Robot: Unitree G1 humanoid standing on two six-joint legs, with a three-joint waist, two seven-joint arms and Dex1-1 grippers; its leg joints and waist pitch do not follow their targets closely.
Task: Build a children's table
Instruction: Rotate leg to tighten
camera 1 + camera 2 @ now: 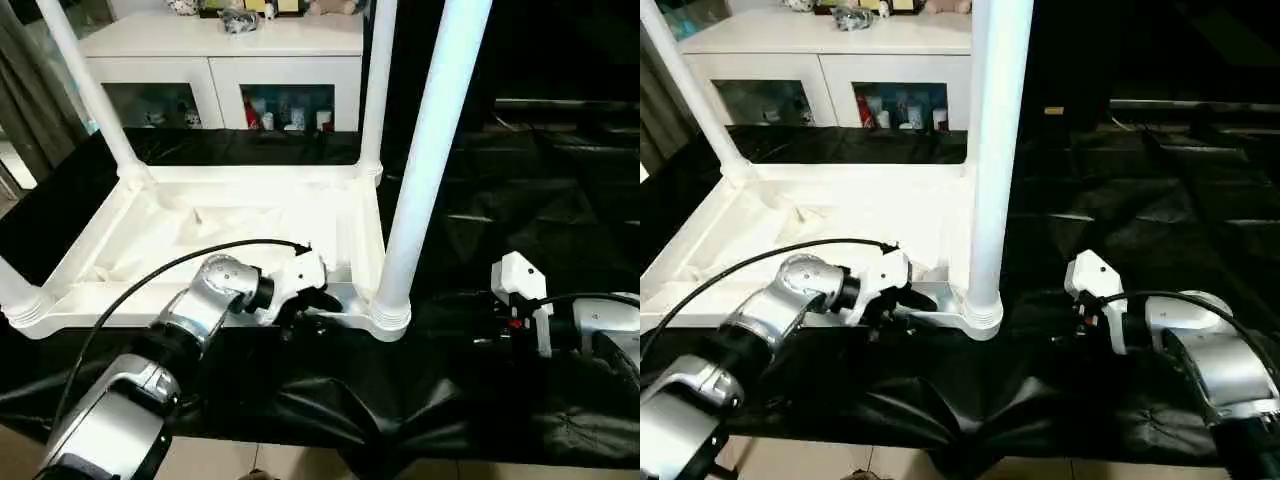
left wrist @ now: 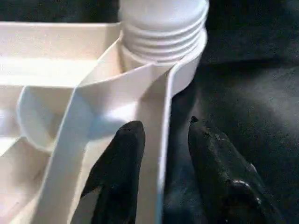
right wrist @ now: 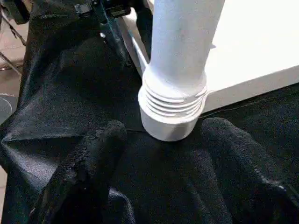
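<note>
The children's table lies upside down on black cloth, its ribbed white tabletop (image 1: 250,225) facing up. Legs stand upright in the corner sockets: a near right leg (image 1: 425,150), a back right leg (image 1: 377,80), a back left leg (image 1: 90,90) and the foot of a near left one (image 1: 15,290). My left gripper (image 2: 163,126) sits at the tabletop's near rim beside the near right socket (image 2: 163,42). Its black fingers (image 2: 121,158) straddle the thin rim wall with gaps showing. My right gripper (image 3: 166,126) hovers over the cloth to the right of that socket, open, fingers either side of the leg's base without touching.
A white cabinet (image 1: 230,60) with glass-fronted shelves stands behind the table. Wrinkled black cloth (image 1: 520,200) covers the work surface, bunched in folds at the front edge (image 1: 360,410). A black cable (image 1: 150,280) arcs over my left forearm.
</note>
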